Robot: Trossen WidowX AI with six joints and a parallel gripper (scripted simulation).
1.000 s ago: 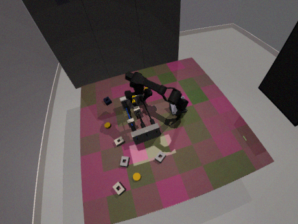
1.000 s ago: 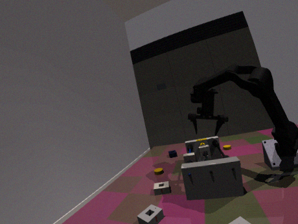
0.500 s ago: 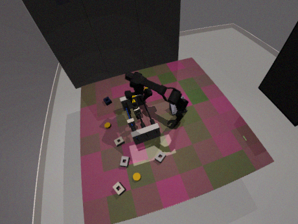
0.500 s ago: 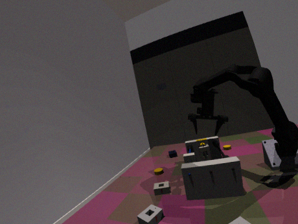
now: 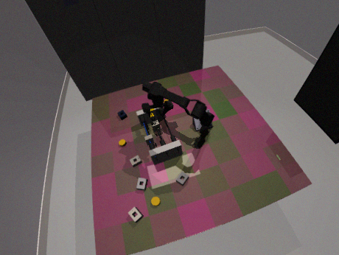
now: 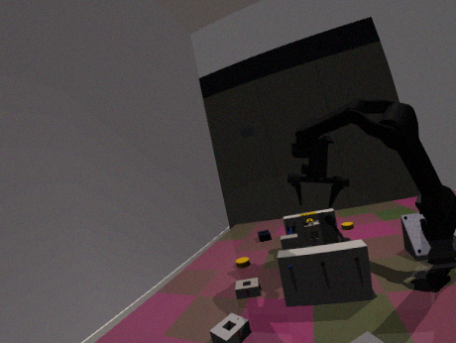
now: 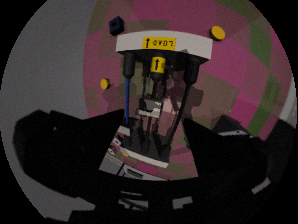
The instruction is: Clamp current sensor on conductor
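Overall, a patchwork floor mat (image 5: pixel 197 217) (image 6: pixel 287 317) (image 7: pixel 235 100) carries the whole setup. The black arm (image 5: pixel 173 96) (image 6: pixel 418 164) stands to the right and arches left over the conductors. A broad pale-topped near panel (image 5: pixel 166 152) (image 6: pixel 327 278) (image 7: pixel 145 157) faces a far panel (image 6: pixel 324 212) (image 7: pixel 195 43) bearing a yellow LOAD label (image 7: pixel 159 43). Above the space between them, the jaws (image 5: pixel 156 115) (image 6: pixel 315 205) point down, spread wide and gripping nothing. Below them, between their tips as the wrist view sees it, the pale sensor (image 5: pixel 155 124) (image 6: pixel 312 227) (image 7: pixel 150 107) sits at the middle conductor; whether it is latched, I cannot tell. A small dark blue block (image 5: pixel 122 114) (image 6: pixel 264 235) (image 7: pixel 116 25) lies farther left, beyond a yellow disc (image 5: pixel 122 142) (image 6: pixel 242 262) (image 7: pixel 105 83).
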